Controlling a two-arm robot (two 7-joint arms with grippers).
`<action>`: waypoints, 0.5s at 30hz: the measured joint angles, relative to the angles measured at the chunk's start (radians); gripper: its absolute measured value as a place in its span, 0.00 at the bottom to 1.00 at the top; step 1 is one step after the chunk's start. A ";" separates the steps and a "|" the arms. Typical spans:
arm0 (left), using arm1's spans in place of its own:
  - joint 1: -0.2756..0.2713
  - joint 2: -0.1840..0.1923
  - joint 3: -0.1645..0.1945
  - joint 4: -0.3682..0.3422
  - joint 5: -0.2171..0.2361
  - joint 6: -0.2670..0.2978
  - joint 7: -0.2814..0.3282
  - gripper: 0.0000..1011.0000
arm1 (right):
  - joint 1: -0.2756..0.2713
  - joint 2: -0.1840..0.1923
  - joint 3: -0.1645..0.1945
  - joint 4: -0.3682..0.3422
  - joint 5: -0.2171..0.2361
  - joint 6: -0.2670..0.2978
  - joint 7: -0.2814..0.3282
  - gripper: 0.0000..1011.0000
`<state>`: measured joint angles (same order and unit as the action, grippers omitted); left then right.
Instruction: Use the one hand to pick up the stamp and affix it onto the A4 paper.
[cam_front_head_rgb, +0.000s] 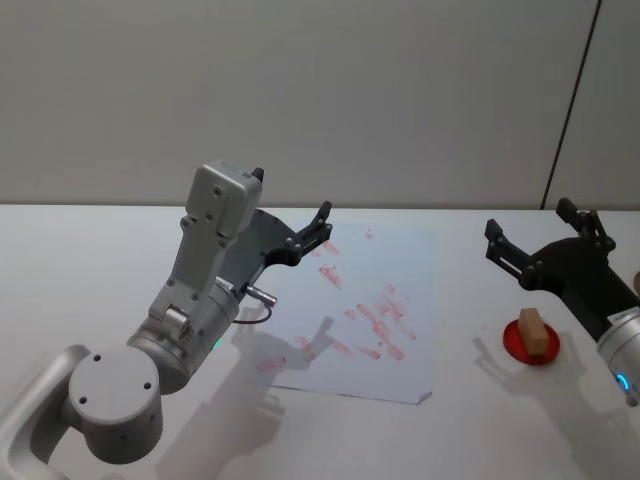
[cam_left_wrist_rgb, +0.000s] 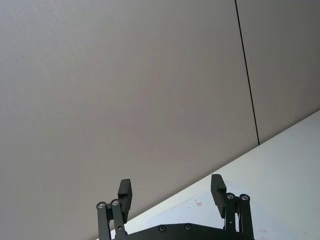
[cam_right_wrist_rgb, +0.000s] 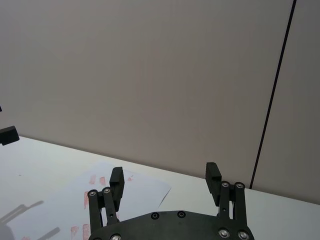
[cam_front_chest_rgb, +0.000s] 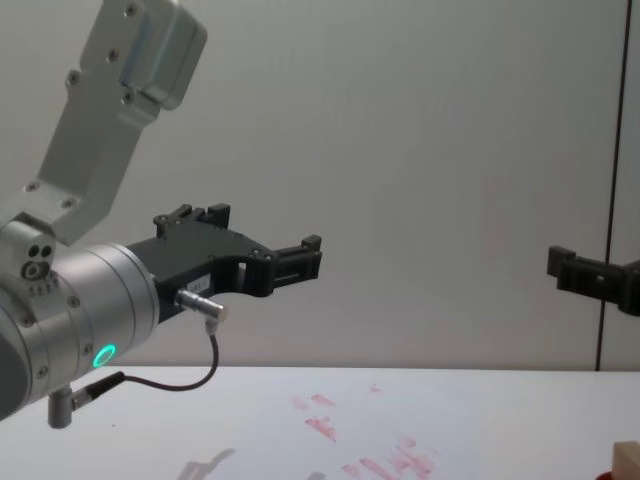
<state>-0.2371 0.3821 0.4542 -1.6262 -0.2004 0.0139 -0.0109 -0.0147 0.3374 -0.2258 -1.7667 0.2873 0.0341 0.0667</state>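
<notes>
1. At the left, the left gripper hangs over the far left corner of the A4 paper. Its fingers are spread apart with nothing between them, and they point toward the back wall. The chest view places it well above the white surface.

2. In the middle, the A4 paper lies flat on the surface, scattered with red-pink stamp prints. Its right-hand strip and far right corner are bare.

3. Right of the sheet and well apart from it, the stamp, a small tan wooden block, stands upright on a round red ink pad. Neither gripper touches it.

4. Just beyond the stamp, the right gripper hovers in the air with its fingers apart and empty. It too is aimed at the wall rather than down at the block. In the chest view it sits high over the surface, with the stamp low at the right edge.

5. The task appears to be at its opening step, the approach, with the stamp not yet picked up and the right gripper the likelier one to take it. The next move calls for tipping that gripper downward, lowering it so its fingers straddle the block, and closing on it. The stamp then has to be lifted off the pad and carried left to a bare patch of the paper.
</notes>
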 joint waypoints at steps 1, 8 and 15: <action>0.000 0.000 0.000 0.000 0.000 0.000 0.000 0.99 | 0.000 0.000 0.000 0.000 0.000 0.000 0.000 0.99; 0.000 0.000 0.000 0.000 0.000 0.000 0.000 0.99 | 0.000 0.000 0.000 0.000 0.000 0.000 0.000 0.99; 0.000 0.000 0.000 0.000 0.000 0.000 0.000 0.99 | -0.002 0.002 0.001 0.000 0.000 0.002 0.000 0.99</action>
<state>-0.2371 0.3821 0.4542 -1.6262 -0.2004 0.0139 -0.0109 -0.0165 0.3390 -0.2251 -1.7671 0.2874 0.0362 0.0665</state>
